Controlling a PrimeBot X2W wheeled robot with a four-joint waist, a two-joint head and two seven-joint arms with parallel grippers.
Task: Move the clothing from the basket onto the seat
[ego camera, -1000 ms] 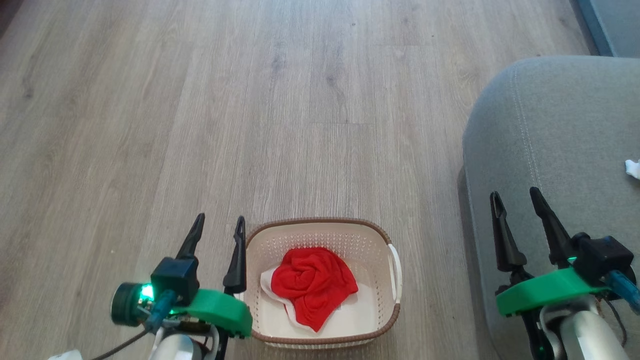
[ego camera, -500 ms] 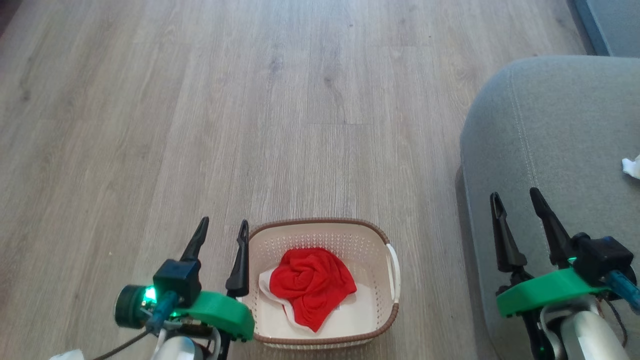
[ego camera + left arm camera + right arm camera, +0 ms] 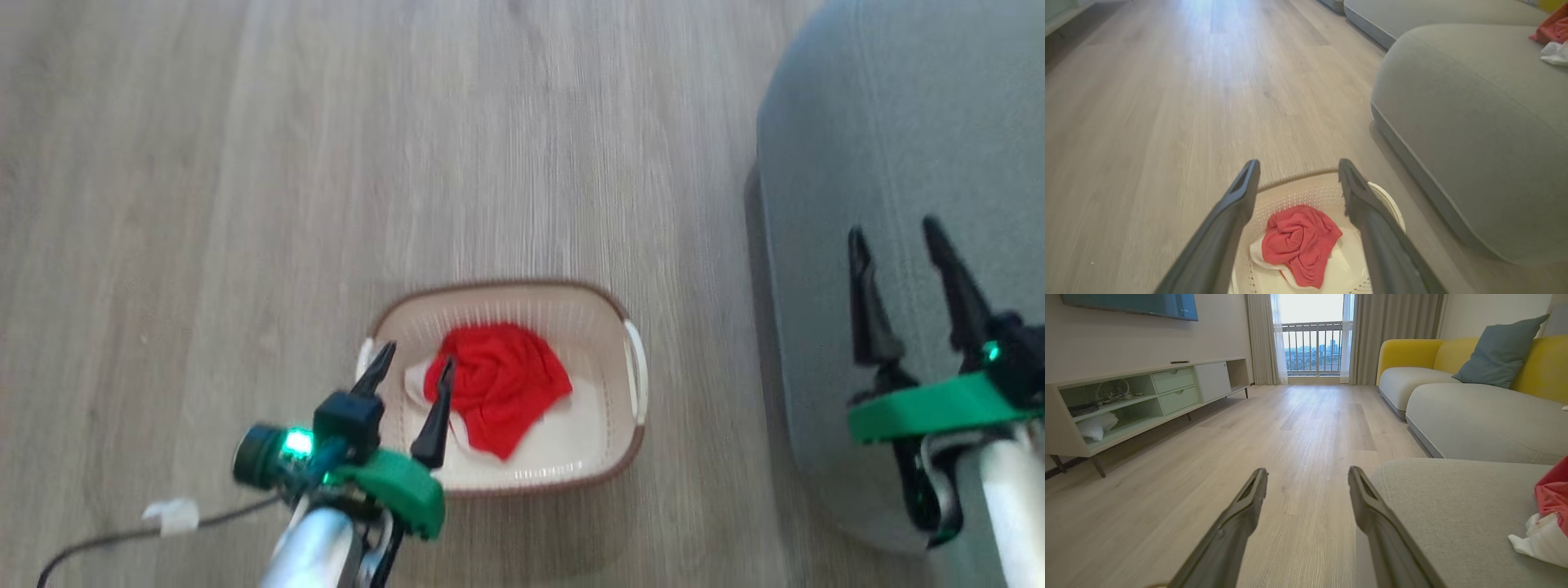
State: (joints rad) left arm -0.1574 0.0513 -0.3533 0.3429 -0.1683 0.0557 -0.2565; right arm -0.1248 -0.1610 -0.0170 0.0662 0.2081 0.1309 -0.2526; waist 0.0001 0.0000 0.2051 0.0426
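The cream basket stands on the wooden floor with a crumpled red piece of clothing inside, white trim showing at its left edge. My left gripper hangs open over the basket's left side, its fingers above the garment's left edge. The left wrist view looks down between the fingers of that gripper onto the clothing and the basket. My right gripper is open and empty over the grey seat. Another red and white garment lies on the seat, right of my right gripper.
A cable with a white tag hangs from my left gripper's camera at the lower left. In the right wrist view, a low TV console lines the left wall. A yellow sofa with a blue-grey pillow continues beyond the seat.
The head camera has tilted down and the picture has shifted. My left gripper moved right, from outside the basket's left wall to over its left side. Both grippers stay open.
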